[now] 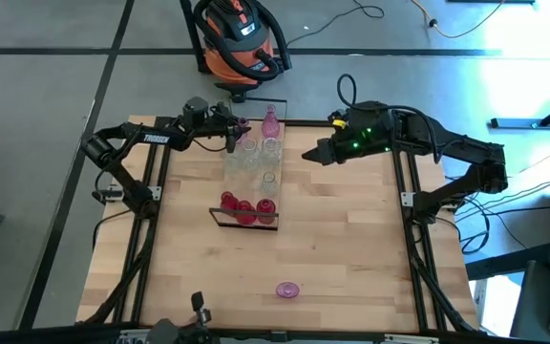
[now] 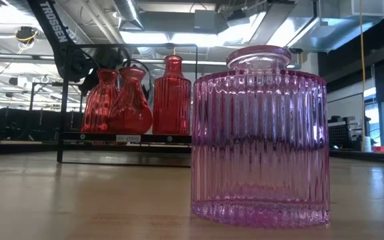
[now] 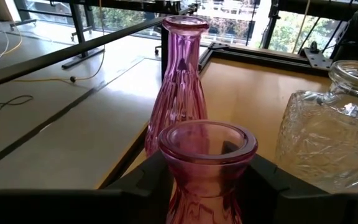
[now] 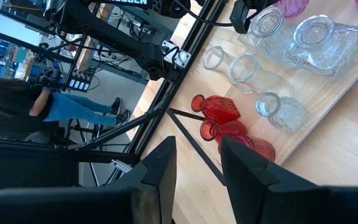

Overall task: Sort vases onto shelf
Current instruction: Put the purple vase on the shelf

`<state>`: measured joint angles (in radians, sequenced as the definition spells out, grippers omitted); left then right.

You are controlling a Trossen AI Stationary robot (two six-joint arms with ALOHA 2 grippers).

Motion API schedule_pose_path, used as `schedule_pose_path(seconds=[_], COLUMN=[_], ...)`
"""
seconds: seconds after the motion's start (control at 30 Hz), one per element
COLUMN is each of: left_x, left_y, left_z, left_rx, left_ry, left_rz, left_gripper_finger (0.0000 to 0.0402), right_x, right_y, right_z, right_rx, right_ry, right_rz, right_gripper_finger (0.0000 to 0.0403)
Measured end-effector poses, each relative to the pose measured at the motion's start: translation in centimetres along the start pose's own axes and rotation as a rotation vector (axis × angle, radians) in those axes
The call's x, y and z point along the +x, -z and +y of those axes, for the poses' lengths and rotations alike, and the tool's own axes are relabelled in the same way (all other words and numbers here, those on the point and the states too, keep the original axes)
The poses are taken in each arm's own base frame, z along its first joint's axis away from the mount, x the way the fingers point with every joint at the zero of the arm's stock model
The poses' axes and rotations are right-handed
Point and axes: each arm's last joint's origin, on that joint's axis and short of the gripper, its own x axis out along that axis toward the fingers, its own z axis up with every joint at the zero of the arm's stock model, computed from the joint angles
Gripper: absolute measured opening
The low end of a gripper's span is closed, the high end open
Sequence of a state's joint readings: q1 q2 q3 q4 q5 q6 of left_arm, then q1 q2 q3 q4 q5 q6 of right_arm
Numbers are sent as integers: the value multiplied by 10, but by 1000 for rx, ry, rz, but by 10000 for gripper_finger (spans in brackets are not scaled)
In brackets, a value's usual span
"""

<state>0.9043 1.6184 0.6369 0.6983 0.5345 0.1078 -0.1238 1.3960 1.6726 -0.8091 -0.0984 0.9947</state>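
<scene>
My left gripper is open around a pink vase (image 3: 207,168) at the shelf's (image 1: 246,222) far end, beside a tall pink one (image 1: 271,122). My right gripper (image 1: 310,154) waits open and empty, right of the shelf.

We note three red vases (image 1: 245,208) grouped on the light-wood shelf (image 1: 266,187), each with vertical ribbing. The clear vases (image 1: 253,156) behind them are colourless; one carries a cut-crystal pattern (image 3: 325,140). We see a tall pink vase (image 3: 179,81) with faint vertical fluting, and a second pink vase (image 3: 207,163) nearer. A ribbed pink jar (image 2: 260,137) stands alone. The shelf frame (image 2: 129,143) is black.
</scene>
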Motion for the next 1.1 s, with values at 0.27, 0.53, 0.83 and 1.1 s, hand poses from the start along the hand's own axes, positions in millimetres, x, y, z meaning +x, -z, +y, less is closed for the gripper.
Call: schedule_pose_path(seconds=[0.27, 0.53, 0.83, 1.1], left_x=[0, 0, 0, 0], left_y=[0, -1, -4, -4], left_z=[0, 0, 0, 1], left_rx=[1, 4, -5, -10], left_ry=[10, 9, 2, -13], left_rz=[-2, -10, -38, -32], left_gripper_finger=[134, 141, 184, 188], right_x=[0, 0, 0, 0], right_y=[0, 0, 0, 0], right_z=[0, 0, 0, 0], right_rx=[0, 0, 0, 0], right_ry=[0, 0, 0, 0], right_rz=[1, 0, 0, 1], right_gripper_finger=[115, 115, 115, 115])
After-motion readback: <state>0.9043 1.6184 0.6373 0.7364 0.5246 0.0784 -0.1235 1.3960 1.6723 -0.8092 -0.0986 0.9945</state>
